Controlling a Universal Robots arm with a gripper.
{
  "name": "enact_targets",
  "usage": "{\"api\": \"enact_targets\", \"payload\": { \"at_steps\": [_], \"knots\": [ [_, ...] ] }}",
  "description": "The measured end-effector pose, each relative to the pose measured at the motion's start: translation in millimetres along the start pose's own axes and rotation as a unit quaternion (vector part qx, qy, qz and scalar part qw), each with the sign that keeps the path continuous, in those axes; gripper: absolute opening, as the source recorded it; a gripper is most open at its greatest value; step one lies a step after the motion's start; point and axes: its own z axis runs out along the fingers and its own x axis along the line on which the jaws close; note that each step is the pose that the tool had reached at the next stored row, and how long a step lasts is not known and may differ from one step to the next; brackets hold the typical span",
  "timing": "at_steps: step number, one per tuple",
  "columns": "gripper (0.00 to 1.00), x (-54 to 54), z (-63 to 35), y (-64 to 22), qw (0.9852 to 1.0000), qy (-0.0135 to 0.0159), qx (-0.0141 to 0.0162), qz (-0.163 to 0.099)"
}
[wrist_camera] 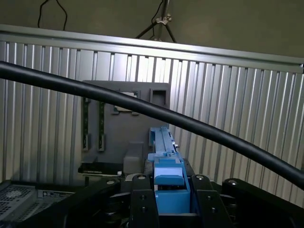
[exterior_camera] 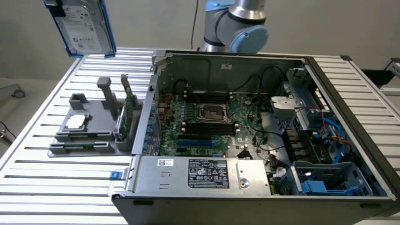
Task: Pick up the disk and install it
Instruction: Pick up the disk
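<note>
High above the table's far corner, at the exterior view's left, the disk [exterior_camera: 82, 24] hangs on edge, its white label and blue carrier facing the camera. In the wrist view my gripper [wrist_camera: 169, 192] is shut on the disk's blue carrier [wrist_camera: 167, 161], which sticks out between the two black fingers [wrist_camera: 142, 202]. Below it lie the grey fixture and the slatted table. The open computer case [exterior_camera: 250, 140] stands to the exterior view's right of the disk.
A grey fixture [exterior_camera: 87, 126] on the slatted table holds a small square silver chip [exterior_camera: 76, 122] and an upright green circuit card [exterior_camera: 129, 112]. A blue drive cage [exterior_camera: 331, 178] sits in the case's near right corner. A black cable [wrist_camera: 156, 111] crosses the wrist view.
</note>
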Motion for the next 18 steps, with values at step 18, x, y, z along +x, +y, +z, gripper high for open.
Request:
{"api": "enact_targets", "payload": {
  "at_steps": [18],
  "knots": [
    [0.33, 34.0, -10.0, -55.6, 0.9998, -0.0213, 0.0018, -0.001]
  ]
}}
